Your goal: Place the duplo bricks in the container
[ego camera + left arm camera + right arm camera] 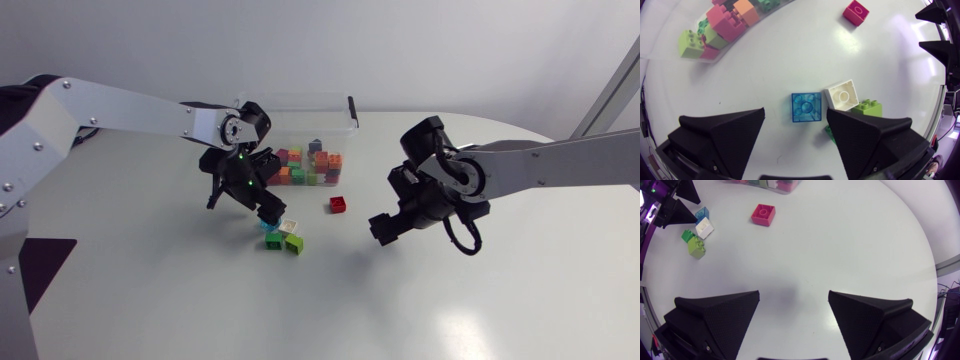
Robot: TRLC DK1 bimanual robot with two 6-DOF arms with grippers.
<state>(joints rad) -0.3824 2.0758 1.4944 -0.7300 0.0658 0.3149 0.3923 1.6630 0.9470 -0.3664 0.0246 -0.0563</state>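
Note:
A translucent blue brick [806, 107] lies on the table between the fingers of my left gripper [796, 115], which is open and touches it on neither side. Beside it lie a white brick [842, 95], a lime green brick [869, 107] and a dark green brick [830, 133] partly hidden under one finger. In the head view my left gripper [262, 208] hangs just over this cluster [285, 236], in front of the clear container [345, 125], which holds several coloured bricks [305, 165]. A red brick [338, 204] lies alone. My right gripper [794, 296] is open over bare table.
My right gripper [388, 205] hovers right of the red brick [763, 214], about two hands' widths from the cluster. The container has black handles [352, 108] and stands at the back of the white table [320, 310].

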